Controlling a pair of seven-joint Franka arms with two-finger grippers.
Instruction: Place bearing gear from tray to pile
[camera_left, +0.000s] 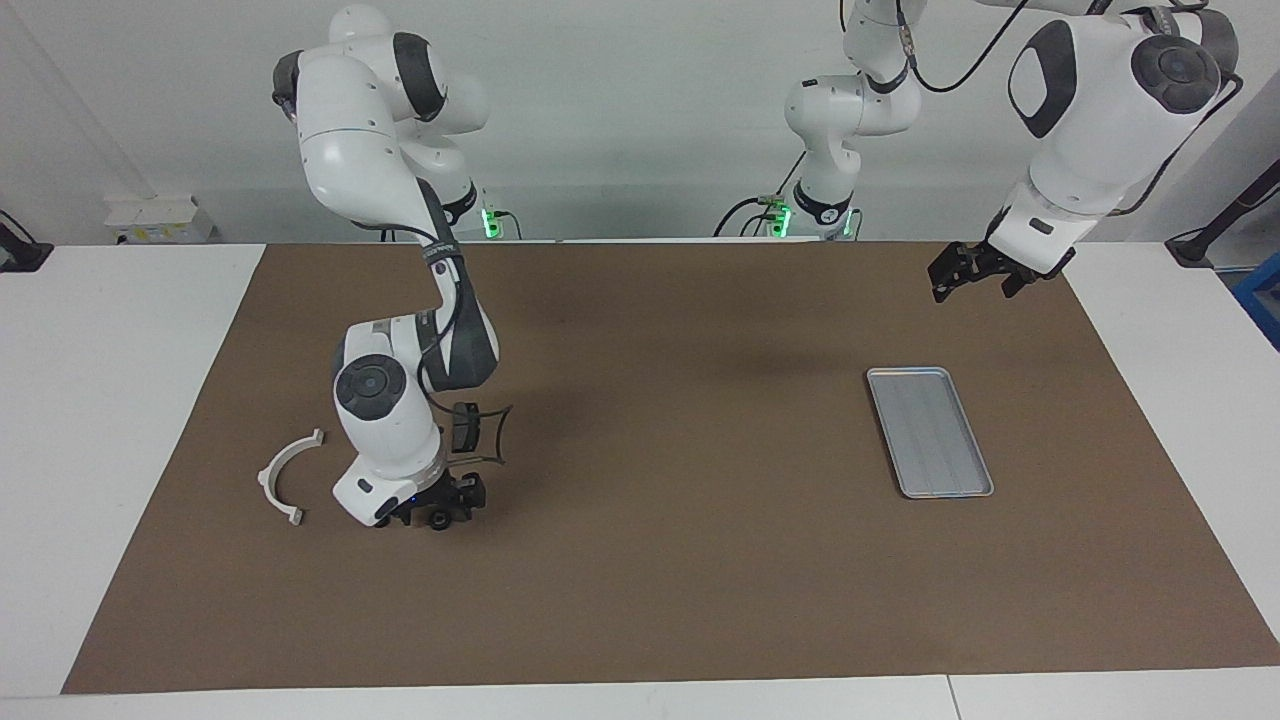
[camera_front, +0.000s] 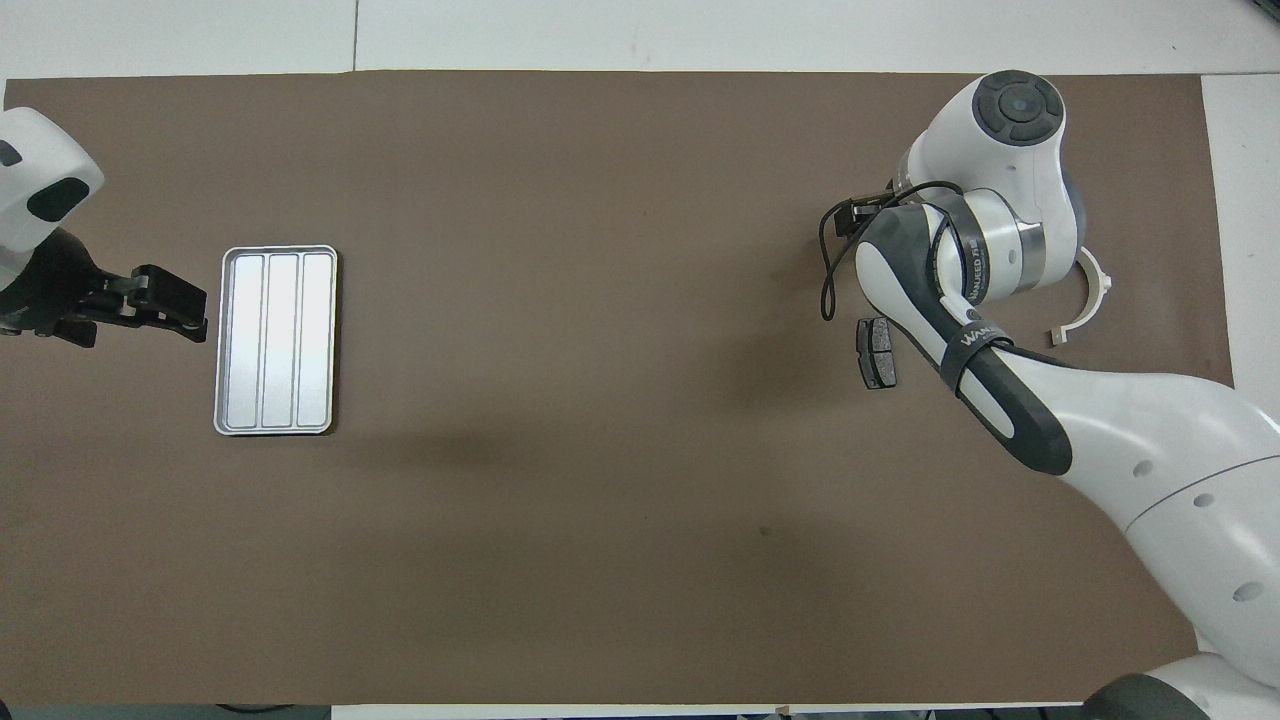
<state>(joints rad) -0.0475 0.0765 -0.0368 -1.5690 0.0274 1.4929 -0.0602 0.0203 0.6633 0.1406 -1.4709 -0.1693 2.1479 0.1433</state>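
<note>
The bearing gear, small, rigid and likely slippery, sits at the right gripper beside the pile's bracket; I cannot tell whether its fingers have spread. Take its rim. The left gripper waits spread.

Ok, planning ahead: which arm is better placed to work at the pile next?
Right, likely: the right arm has its jaws low beside the white semicircular plastic bracket and dark grey pad; the left arm waits near the flat silver tray.
</note>
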